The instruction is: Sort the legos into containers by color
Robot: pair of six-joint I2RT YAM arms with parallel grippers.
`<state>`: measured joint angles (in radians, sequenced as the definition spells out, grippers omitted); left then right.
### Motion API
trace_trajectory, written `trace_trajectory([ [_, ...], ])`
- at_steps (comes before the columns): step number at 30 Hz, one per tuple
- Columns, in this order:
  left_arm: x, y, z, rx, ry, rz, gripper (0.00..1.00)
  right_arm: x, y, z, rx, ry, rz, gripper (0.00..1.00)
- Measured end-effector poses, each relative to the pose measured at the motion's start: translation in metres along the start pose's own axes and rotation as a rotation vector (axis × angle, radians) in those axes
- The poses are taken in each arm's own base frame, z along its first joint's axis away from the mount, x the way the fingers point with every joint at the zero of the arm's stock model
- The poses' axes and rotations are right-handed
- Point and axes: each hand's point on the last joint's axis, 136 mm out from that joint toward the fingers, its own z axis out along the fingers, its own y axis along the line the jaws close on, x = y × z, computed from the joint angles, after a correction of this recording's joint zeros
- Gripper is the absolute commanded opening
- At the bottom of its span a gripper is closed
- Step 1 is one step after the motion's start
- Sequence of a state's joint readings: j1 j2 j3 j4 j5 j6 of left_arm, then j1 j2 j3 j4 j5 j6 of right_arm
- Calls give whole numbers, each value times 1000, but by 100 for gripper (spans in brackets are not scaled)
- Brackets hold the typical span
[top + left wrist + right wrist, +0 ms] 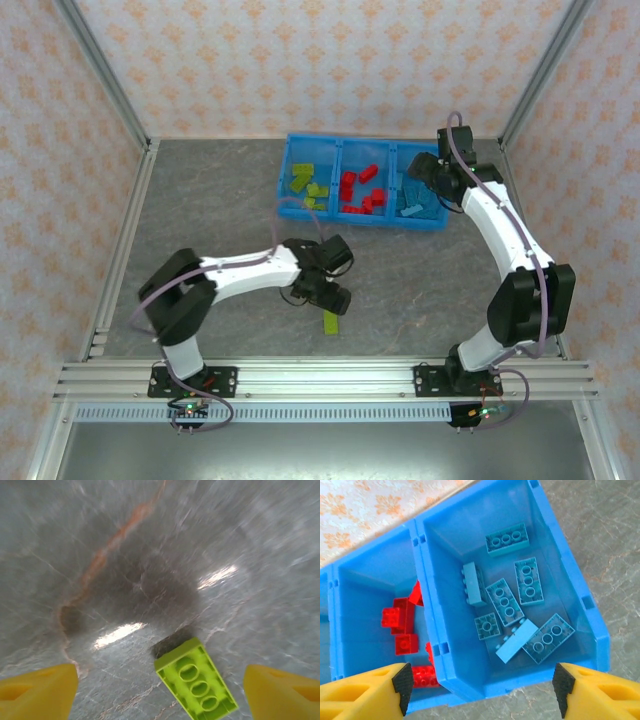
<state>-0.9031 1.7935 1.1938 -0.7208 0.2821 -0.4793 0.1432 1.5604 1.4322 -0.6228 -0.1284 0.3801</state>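
**Finding.** One yellow-green brick [197, 685] lies flat on the tabletop [150, 555], well in front of the bin [360, 214] and apart from it. It is the only brick seen outside the bin.

**Left jaws.** Released, with one finger on each side of this brick and neither touching it.

**Bin contents.**
- Left compartment [322, 155]: yellow-green bricks [306, 183].
- Middle compartment [352, 157]: red bricks [360, 190].
- Right compartment [450, 545]: light blue bricks [504, 600].
- No mixed colours noted.

**Right jaws.** They hang above the right compartment, released and grasping nothing.

**Assessment.** The step in hand appears to be the pickup of the stray brick.

**Next move, in my judgement.** Lower the left jaws and clench them across the brick's narrow sides. Lift it, carry it to the bin's left compartment and release it there. The brick lies askew and off-centre between the fingers, so some wrist turn is likely needed first.
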Motion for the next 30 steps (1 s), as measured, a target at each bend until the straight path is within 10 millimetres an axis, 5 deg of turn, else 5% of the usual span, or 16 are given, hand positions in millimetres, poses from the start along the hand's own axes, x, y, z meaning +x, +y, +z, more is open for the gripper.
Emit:
trace_trajectory([
  [8,10,-10,4,-19,99,-18,68,2,-1,0,6,8,-8,77],
  [13,12,-12,25,-31,181,-28,59,0,0,-2,4,4,-12,77],
  [30,10,-7,22,1,221,-98,35,-2,1,-8,0,-1,-19,78],
])
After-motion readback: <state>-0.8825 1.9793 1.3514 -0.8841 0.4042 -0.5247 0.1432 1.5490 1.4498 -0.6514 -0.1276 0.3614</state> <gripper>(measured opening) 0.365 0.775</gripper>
